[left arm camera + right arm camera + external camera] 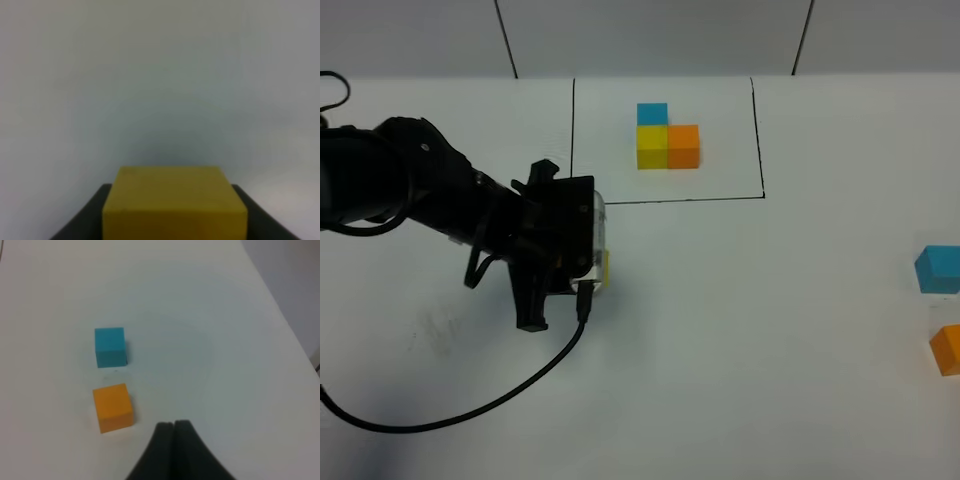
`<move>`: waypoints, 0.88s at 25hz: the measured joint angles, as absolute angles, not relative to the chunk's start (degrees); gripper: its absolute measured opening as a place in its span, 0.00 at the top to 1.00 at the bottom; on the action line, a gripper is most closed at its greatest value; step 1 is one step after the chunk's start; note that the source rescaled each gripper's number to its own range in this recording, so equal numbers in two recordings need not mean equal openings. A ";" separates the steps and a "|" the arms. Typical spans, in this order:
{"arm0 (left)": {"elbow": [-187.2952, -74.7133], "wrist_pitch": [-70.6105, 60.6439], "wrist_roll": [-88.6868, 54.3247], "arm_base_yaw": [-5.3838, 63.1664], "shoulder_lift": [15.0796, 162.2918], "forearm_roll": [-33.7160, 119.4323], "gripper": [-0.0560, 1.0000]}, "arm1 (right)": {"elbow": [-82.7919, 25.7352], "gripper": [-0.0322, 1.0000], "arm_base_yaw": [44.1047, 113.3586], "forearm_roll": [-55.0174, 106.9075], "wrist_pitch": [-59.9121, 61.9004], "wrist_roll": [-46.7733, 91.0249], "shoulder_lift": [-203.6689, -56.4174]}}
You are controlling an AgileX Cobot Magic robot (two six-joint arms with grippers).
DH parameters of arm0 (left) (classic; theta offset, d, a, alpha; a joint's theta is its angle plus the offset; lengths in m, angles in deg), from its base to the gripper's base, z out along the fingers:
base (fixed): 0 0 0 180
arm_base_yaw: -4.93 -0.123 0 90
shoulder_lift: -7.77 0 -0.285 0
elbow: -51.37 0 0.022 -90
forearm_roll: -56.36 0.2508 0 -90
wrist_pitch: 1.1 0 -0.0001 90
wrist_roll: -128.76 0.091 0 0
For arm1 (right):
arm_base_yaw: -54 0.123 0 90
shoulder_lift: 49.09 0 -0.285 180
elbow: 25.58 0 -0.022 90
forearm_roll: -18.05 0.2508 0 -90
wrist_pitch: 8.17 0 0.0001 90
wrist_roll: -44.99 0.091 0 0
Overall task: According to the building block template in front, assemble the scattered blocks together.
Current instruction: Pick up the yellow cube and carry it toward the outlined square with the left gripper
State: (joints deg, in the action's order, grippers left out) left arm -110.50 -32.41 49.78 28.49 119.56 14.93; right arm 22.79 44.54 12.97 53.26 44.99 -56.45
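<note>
Gripping the yellow cube (605, 268), the left claw (175, 220) has a dark finger (82, 220) pressed on either side of it, near the middle of the bench (770, 350), just in front of the framed pattern (665, 135). The right claw (173, 426) is clenched on nothing and hangs near the orange cube (113, 406), with the blue cube (110, 346) just beyond it. Both of those lie at the far right, well apart from the yellow one.

Likely trouble: the yellow cube could twist or slip if the fingers only catch its lower sides. It could also be set down skewed, so the others will not sit flush against it. With the loose cubes so far apart, either arm must reach a long way, and the colour order could come out mirrored against the pattern.

The high camera shows the pattern and the whole layout, but only a sliver of the yellow cube under the arm, and the orange cube is cut by the edge. The left wrist camera shows the grip plainly, though not whether the cube is touching the bench. The right wrist camera alone shows that claw.
</note>
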 joint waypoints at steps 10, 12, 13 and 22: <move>-117.45 -35.36 46.96 28.93 128.96 16.82 0.47 | 22.79 0.97 44.54 12.97 53.26 44.99 -56.45; -117.53 -34.93 46.91 28.93 129.70 17.71 0.47 | 22.79 0.97 44.54 12.97 53.26 44.99 -56.45; -117.57 -34.64 46.89 28.93 129.88 17.97 0.47 | 22.79 0.97 44.54 12.97 53.26 44.99 -56.45; -117.64 -32.20 46.84 28.88 129.96 18.36 0.47 | 22.79 0.97 44.54 12.97 53.26 44.99 -56.45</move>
